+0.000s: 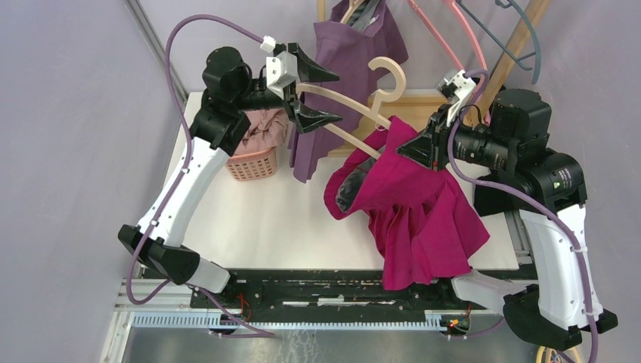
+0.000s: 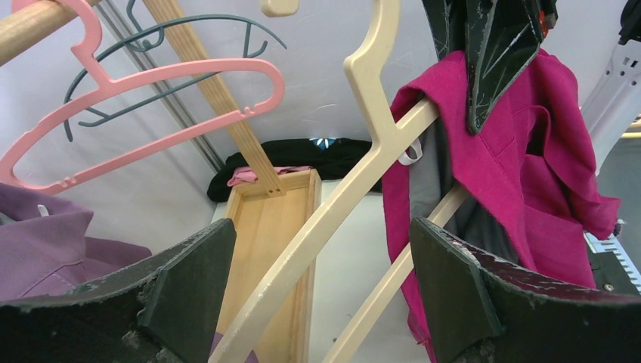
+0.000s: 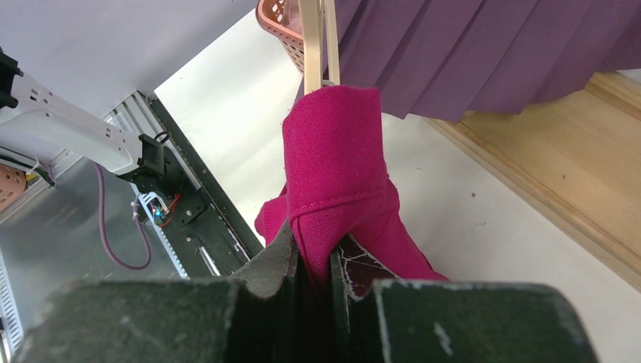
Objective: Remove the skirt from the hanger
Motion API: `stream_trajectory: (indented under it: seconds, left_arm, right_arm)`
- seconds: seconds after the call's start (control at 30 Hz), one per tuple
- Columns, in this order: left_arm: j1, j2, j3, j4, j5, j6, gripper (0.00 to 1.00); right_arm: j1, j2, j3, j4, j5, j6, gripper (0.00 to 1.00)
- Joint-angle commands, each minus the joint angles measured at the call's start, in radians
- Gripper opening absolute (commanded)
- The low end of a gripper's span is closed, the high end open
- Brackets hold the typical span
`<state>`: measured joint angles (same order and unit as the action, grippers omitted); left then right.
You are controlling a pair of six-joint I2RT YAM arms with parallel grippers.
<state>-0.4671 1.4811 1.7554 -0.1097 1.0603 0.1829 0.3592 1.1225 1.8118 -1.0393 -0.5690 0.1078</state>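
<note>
Hanger: it may swing or drop when the skirt gets pulled. I think so because only the right claw is squeezing it, through the skirt.
Left claw: wide open, with one finger on each side of the hanger's left arm.
Skirt: dark pink. Its top is wrapped over the right end of the hanger. The rest hangs down over the near edge of the table.
Right claw: shut tight on a fold of the skirt's top edge, with the end of the hanger inside it.
Snag: the skirt's top hugs the hanger end closely. A pull the wrong way may drag the hanger along instead of sliding the skirt off.
Slip: the right claw pinches the skirt's top with the hanger's end inside it. A hard tug may pull the cloth out of its fingers.
Purple clothes: they hang just behind the hanger, so a swinging hanger could bump them.
Pink basket: it sits near the left claw, well apart from the skirt.
</note>
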Motion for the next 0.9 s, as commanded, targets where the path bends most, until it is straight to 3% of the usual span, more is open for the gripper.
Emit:
stream_trajectory:
  seconds: [0.0, 0.17, 0.27, 0.5, 0.67, 0.87]
  left_arm:
    - [-0.002, -0.044, 0.037, -0.018, -0.045, -0.019, 0.91]
    - [-0.003, -0.086, 0.041, 0.024, 0.026, -0.131, 0.90]
    - [-0.005, -0.136, -0.037, 0.112, 0.077, -0.239, 0.89]
    - [-0.015, -0.195, -0.152, 0.117, 0.136, -0.352, 0.85]
    - [-0.059, -0.182, -0.234, 0.176, 0.074, -0.427, 0.86]
    - [-0.152, -0.070, -0.211, 0.215, -0.020, -0.487, 0.78]
  right_arm:
    - [0.004, -0.011, 0.061, 0.127, -0.027, 0.003, 0.01]
    - [0.007, -0.003, 0.068, 0.134, -0.026, 0.003, 0.01]
    - [0.007, -0.004, 0.067, 0.129, -0.021, -0.002, 0.01]
    - [0.010, 0.003, 0.071, 0.132, -0.017, -0.004, 0.01]
    - [0.012, 0.011, 0.078, 0.136, -0.018, -0.003, 0.01]
    - [0.013, 0.019, 0.094, 0.141, -0.012, -0.011, 0.01]
